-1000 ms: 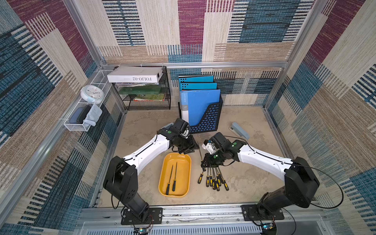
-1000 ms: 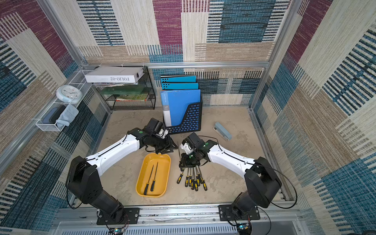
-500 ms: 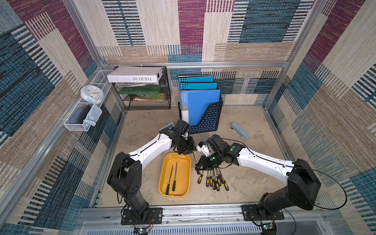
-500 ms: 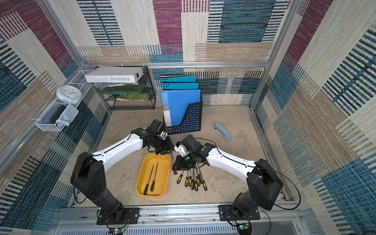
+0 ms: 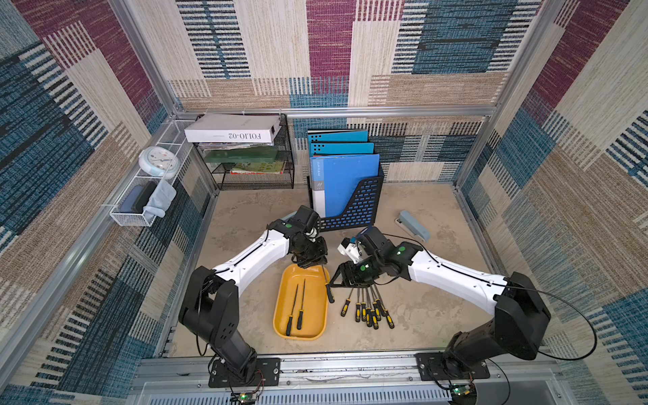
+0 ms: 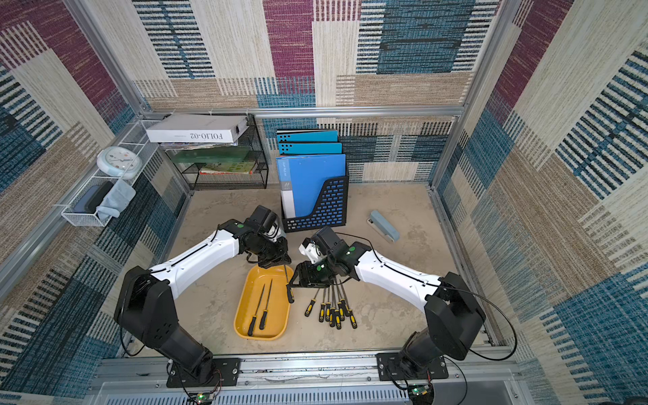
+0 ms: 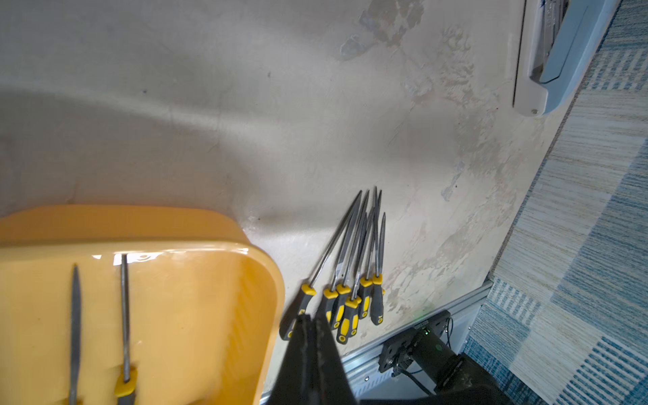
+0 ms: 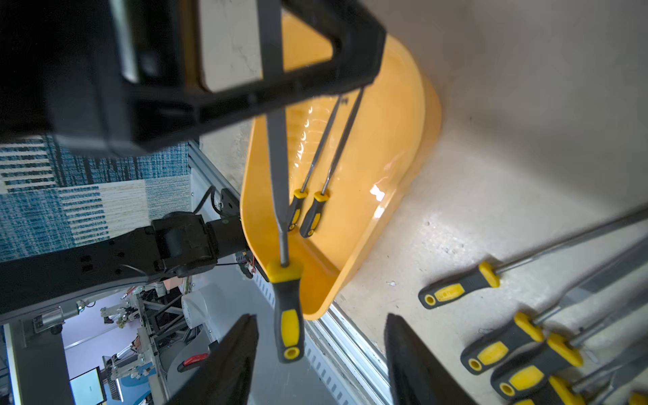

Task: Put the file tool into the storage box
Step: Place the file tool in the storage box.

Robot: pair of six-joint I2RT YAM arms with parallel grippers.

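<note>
In both top views my left gripper [image 5: 313, 261] now pinches the file [image 5: 328, 289] over the storage box [image 5: 278, 315], at its far right rim; the right gripper [image 5: 337, 279] has just released. Left wrist: jaws pressed together. Right wrist: fingers [image 8: 238, 354] spread beside the hanging handle. Handover done, I judge; lowering remains.

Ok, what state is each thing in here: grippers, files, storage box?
Left gripper: shut on the held file's blade.
Right gripper: open around that file's handle, not touching it.
Held file: hanging handle-down at the storage box's rim.
Storage box: on the table, two files lying inside.
Loose files: bunched on the table.
</note>
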